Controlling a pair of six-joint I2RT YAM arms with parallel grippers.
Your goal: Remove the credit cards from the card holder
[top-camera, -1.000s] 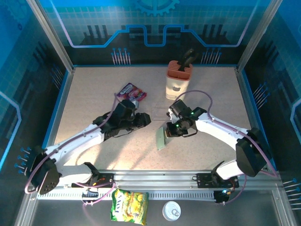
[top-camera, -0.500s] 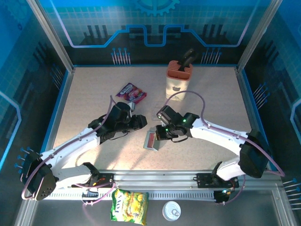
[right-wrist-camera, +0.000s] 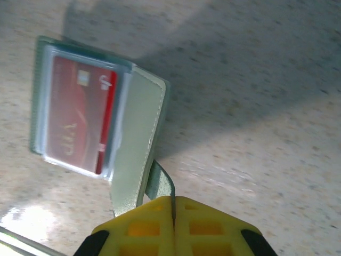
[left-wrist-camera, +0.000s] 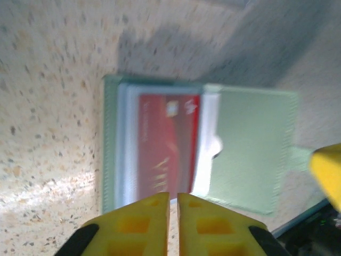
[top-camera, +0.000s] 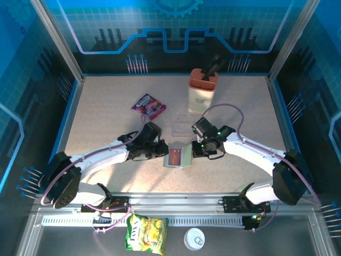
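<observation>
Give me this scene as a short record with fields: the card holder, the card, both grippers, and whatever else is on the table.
card holder: open on the table, between the grippers
red card: tucked in one pocket panel, not out yet
right gripper: jaws shut on the holder's tab
left gripper: jaws nearly together at the holder's edge; grip on the card unclear
further back: clear box, snack packet, knife block

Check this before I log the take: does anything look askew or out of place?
The card holder lies open but not flat: one flap tilts up off the table, pinched by its small tab in the shut right gripper. The red card sits squarely in the other panel's pocket. Nothing looks spilled or damaged.
</observation>
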